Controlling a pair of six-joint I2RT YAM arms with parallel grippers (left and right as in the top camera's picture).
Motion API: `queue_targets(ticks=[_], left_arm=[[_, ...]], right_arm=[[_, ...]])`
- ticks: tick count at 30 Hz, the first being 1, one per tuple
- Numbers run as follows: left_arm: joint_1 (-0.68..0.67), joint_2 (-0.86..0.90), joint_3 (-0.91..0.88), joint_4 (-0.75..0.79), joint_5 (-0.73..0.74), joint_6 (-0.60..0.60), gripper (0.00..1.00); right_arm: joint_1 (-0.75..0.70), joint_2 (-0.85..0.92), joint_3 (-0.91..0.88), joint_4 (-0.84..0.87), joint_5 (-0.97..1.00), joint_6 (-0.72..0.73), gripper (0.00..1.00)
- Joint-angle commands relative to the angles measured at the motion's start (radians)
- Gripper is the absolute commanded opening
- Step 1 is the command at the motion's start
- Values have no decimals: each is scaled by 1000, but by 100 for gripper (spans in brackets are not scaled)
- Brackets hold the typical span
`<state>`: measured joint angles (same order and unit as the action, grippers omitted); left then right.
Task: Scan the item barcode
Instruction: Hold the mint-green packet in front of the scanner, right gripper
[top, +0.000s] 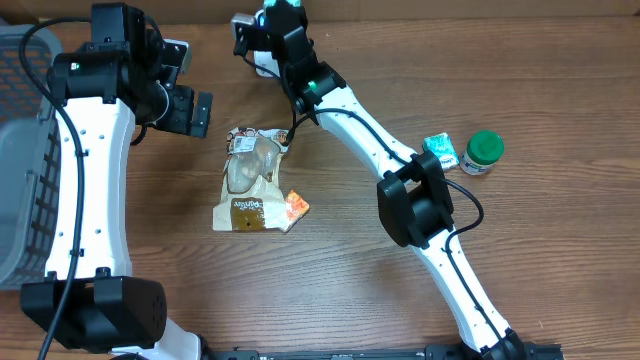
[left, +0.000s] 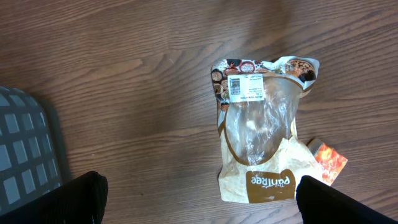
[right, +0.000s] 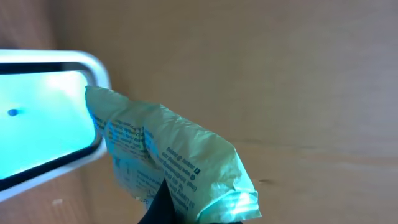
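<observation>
My right gripper (right: 186, 211) is shut on a pale green packet (right: 168, 155) with small print on it. It holds the packet up against a white-framed scanner (right: 43, 118) whose window glows cyan; the packet's edge overlaps the scanner's frame. Seen from overhead, that gripper (top: 255, 45) is at the table's far edge, top centre. My left gripper (left: 202, 208) hangs open and empty over the wood, its fingers (left: 68, 202) wide apart. Overhead it (top: 190, 110) is up and left of a brown-and-clear bread bag (top: 250, 185).
The bread bag (left: 261, 155) lies flat with a white barcode label (left: 245, 88) near its top. An orange packet (top: 296, 206) touches its right side. A teal packet (top: 440, 150) and a green-lidded jar (top: 484, 152) sit at the right. A grey basket (top: 20, 170) stands at the left edge.
</observation>
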<state>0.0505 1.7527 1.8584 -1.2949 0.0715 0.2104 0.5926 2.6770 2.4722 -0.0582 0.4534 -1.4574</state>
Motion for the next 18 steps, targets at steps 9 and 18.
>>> queue_targets(ticks=[9, 18], left_arm=[[2, 0, 9, -2, 7, 11, 99], [2, 0, 9, -2, 7, 11, 100]], right_arm=[[2, 0, 14, 50, 28, -27, 4], [-7, -80, 14, 52, 13, 330, 4]])
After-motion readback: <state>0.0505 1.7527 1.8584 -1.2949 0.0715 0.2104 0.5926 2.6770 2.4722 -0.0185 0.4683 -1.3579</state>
